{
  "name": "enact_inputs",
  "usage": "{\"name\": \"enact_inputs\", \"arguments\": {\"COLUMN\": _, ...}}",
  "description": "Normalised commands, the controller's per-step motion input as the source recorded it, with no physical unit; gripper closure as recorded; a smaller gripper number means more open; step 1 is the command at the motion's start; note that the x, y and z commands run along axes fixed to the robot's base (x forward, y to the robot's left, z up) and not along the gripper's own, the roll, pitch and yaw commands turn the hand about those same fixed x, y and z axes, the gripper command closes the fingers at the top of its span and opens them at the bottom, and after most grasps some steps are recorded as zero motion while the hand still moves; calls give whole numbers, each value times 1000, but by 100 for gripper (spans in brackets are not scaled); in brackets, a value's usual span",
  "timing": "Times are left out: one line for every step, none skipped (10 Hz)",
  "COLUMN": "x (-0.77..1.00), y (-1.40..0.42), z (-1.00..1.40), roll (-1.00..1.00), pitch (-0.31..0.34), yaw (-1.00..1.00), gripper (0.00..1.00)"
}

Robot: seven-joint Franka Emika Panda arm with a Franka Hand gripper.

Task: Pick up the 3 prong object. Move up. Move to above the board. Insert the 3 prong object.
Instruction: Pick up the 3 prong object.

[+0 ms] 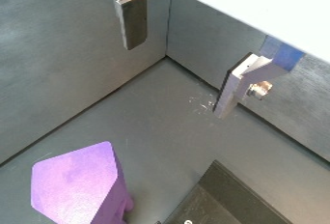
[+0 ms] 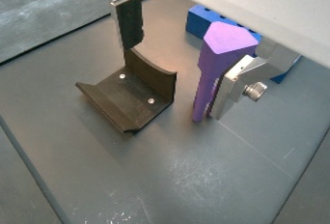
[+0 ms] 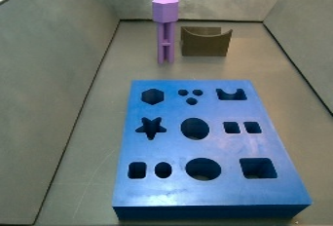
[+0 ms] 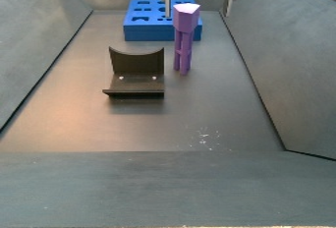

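Purple 3 prong object [image 2: 217, 69] stands upright on the dark surface [image 4: 144, 124], cap on top, just beside the brown notched block [image 2: 129, 95] and near the blue board [image 3: 202, 147]. The pincer [image 2: 187, 59] hangs spread wide and empty; in a wrist view one finger [image 2: 240, 88] sits right beside the peg, the other finger [image 2: 127, 20] well apart.

Pincer [image 2: 187, 54] above floor: silver metal fingers [image 2: 234, 88], matt pads.
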Motion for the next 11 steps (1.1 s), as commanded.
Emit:
{"name": "enact_inputs", "arguments": {"x": 0, "y": -86, "z": -166, "roll": 0, "pitch": -6, "yaw": -3, "gripper": 0}}
{"name": "enact_inputs", "arguments": {"x": 29, "y": -211, "z": -260, "roll": 0, "pitch": -26, "yaw": -49, "gripper": 0}}
{"name": "enact_inputs", "arguments": {"x": 29, "y": -277, "z": -120, "roll": 0, "pitch": -59, "yaw": -191, "gripper": 0}}
{"name": "enact_inputs", "arguments": {"x": 0, "y": -240, "z": -109, "roll": -1, "pitch": -86, "yaw": -209, "gripper": 0}}
{"name": "enact_inputs", "arguments": {"x": 69, "y": -191, "z": -40, "roll": -31, "pitch": -100, "yaw": -263, "gripper": 0}}
{"name": "enact_inputs", "arguments": {"x": 29, "y": -203, "z": 0, "roll": -53, "pitch": -127, "yaw": -280, "gripper": 0}}
{"name": "enact_inputs", "arguments": {"x": 131, "y": -157, "z": 0, "roll": -123, "pitch": -131, "yaw": -271, "gripper": 0}}
{"name": "enact_inputs", "arguments": {"x": 197, "y": -134, "z": -14, "roll": -166, "pitch": -181, "yaw": -266, "gripper": 0}}
{"name": "enact_inputs", "arguments": {"x": 217, "y": -149, "z": -77, "roll": -143, "pitch": -170, "yaw": -266, "gripper": 0}}
{"name": "enact_inputs", "arguments": {"x": 197, "y": -203, "z": -160, "roll": -127, "pitch": -181, "yaw": -343, "gripper": 0}}
{"name": "enact_inputs", "arguments": {"x": 89, "y": -263, "z": -229, "roll": -77, "pitch": -174, "yaw": -386, "gripper": 0}}
